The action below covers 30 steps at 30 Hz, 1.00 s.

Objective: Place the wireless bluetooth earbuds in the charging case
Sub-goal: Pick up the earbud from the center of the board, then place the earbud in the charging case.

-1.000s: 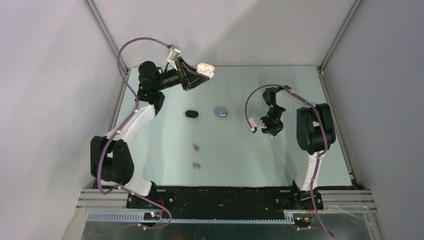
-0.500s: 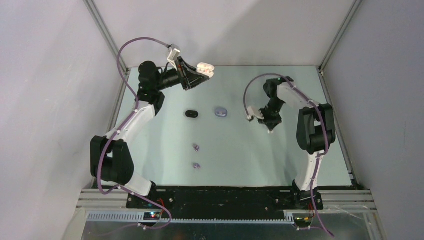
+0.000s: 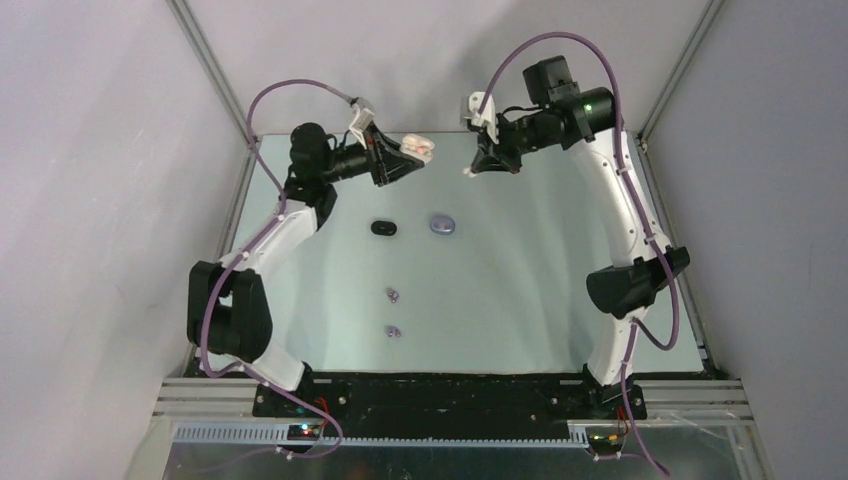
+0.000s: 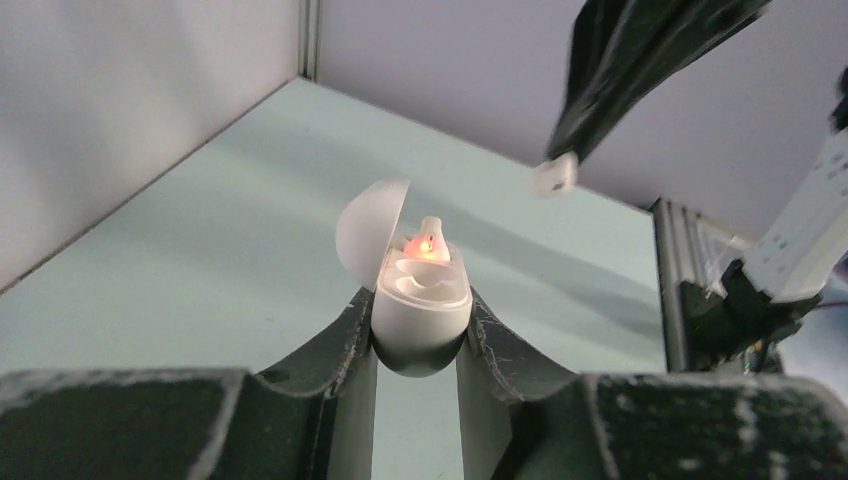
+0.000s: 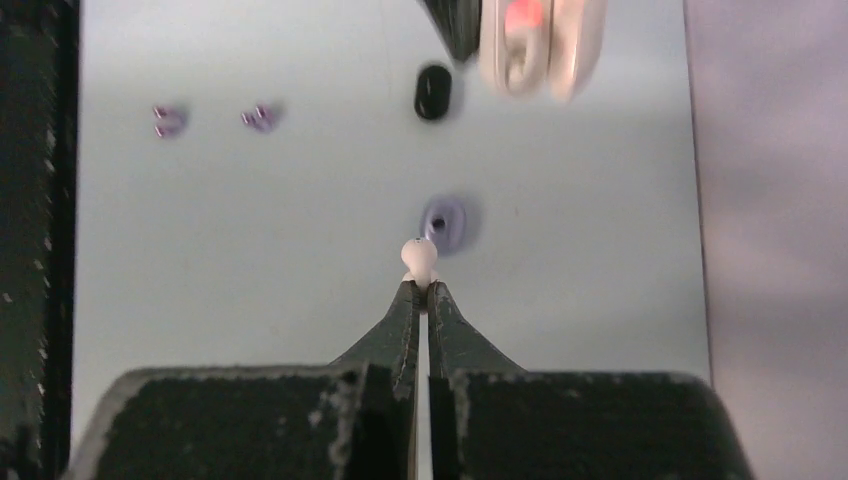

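Nearest the arm bases, 1 lavender earbud (image 3: 393, 331) lies on the table (image 3: 560, 300), with a second lavender earbud (image 3: 393, 295) just beyond it and apart from it. Both are too small to tell which way they face, and in the right wrist view they are only smeared purple specks. Farther on, around mid-table, a black oval case (image 3: 384, 228) and a lavender oval case (image 3: 442, 224) lie side by side, near each other but not touching; whether either is fully closed cannot be told. Toward the far edge, both arms are raised above the table. The left jaws are clamped on the white charging case (image 4: 420, 305) from both sides, and the bottom of its shell shows between them. Its lid (image 4: 365, 235) stands swung open to the left, and 1 white-pink earbud (image 4: 428, 243) sits in the farther well, lit by an orange glow. The right jaws are clenched on a white earbud (image 5: 418, 255), pinched at their very tips so that only its rounded head shows. It hangs in the air just to the right of the open case, not touching it. In the right wrist view that case is blurred and cut off by the top edge.
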### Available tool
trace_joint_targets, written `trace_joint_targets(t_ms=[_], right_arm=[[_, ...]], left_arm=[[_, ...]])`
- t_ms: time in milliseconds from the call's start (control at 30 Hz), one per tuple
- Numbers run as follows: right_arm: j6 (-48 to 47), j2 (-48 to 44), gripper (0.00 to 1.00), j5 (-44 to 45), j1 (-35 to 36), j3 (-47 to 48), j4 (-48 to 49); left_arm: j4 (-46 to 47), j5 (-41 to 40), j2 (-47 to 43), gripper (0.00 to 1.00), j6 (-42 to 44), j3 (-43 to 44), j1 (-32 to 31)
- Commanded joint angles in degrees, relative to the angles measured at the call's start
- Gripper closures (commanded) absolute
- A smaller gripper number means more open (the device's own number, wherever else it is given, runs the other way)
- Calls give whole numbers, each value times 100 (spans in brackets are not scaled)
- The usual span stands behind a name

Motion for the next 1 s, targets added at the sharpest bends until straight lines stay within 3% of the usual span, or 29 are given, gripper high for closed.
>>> trace_joint_targets(t_ms=[0,67,200,500,967], right_arm=[[1935,-592,100,-904,195,-665,2138],[2490,-785,100,-1072,247,-1038,2973],[2902,-752,100,-1237,411,-1169,3538],[2490,-617,100,-1165,768,-1229,3655],[1929,-721,100,-384,1136,-1664,3556]], left_arm=[[-519,207,107,100,1084,207,-58],[-723,244,101,100,1330,251,-80],[-1084,342,86,100,1766,339,-120],[-2345,578,172,100,3072,833,-202],[-2737,427,44,100,3466,861,-290]])
